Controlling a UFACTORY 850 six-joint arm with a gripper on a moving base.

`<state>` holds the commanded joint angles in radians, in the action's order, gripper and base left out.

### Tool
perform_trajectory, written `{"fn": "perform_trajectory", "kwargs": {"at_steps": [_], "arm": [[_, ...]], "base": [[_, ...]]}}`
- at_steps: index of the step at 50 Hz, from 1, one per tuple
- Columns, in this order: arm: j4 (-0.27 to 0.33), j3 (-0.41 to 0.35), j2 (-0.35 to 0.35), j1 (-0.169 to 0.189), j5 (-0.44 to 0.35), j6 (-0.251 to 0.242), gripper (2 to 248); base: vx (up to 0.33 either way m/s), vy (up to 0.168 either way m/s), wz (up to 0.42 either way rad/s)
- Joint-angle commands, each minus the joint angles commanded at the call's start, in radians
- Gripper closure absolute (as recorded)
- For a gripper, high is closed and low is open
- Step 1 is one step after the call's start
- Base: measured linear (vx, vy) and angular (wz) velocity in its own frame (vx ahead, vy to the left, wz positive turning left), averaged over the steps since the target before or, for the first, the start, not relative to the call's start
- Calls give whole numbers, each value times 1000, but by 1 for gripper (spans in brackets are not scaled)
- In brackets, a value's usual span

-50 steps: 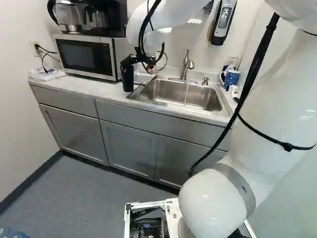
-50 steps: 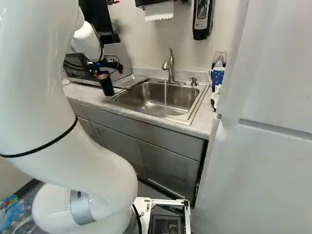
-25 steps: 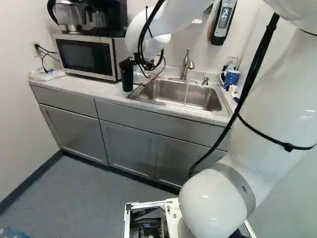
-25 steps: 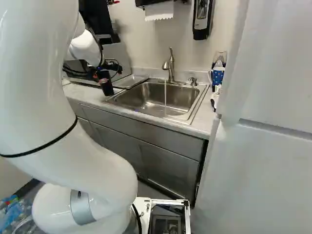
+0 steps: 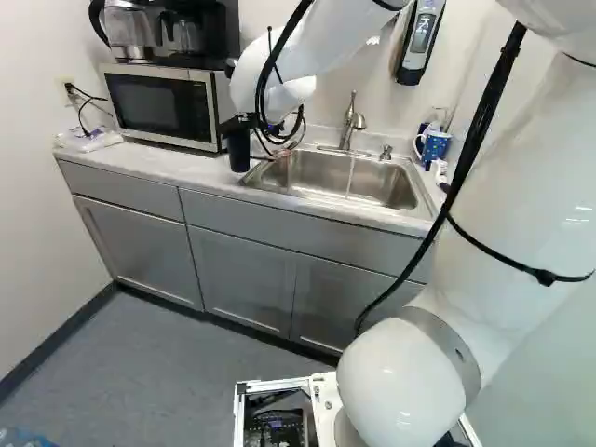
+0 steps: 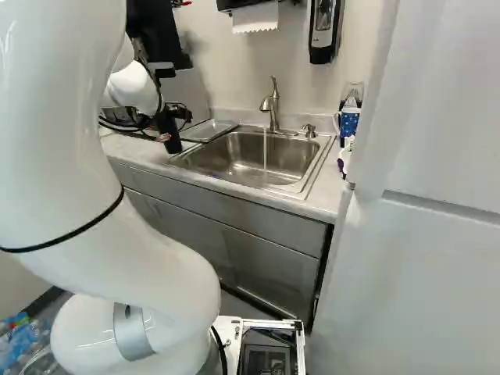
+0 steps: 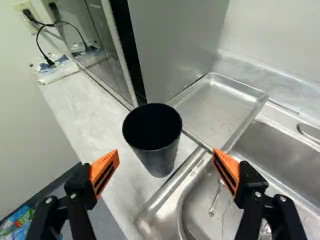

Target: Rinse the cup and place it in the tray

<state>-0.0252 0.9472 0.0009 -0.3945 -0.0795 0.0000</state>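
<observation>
While cup [image 7: 161, 157] stands free, centre grip

Gripper [image 7: 165, 151]: 1, open, empty. Cup: 1, black, upright on counter [image 7: 85, 115], nr sink [image 7: 280, 150] & tray [image 7: 220, 110]. Method: centre cup betw. pads [image 7: 104, 172], go in low, close evenly; off-centre nudge may tip it.

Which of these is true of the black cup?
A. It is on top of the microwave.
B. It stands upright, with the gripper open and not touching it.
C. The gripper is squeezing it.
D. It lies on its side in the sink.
B: the fingers of the gripper are spread, with gaps between them and the upright black cup.
</observation>
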Motion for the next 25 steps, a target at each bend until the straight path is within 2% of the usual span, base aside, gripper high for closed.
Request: {"fn": "perform_trajectory", "kwargs": {"at_steps": [25], "arm": [[0,-17,-38,-17,-139,0,3]], "base": [[0,0,0]]}}
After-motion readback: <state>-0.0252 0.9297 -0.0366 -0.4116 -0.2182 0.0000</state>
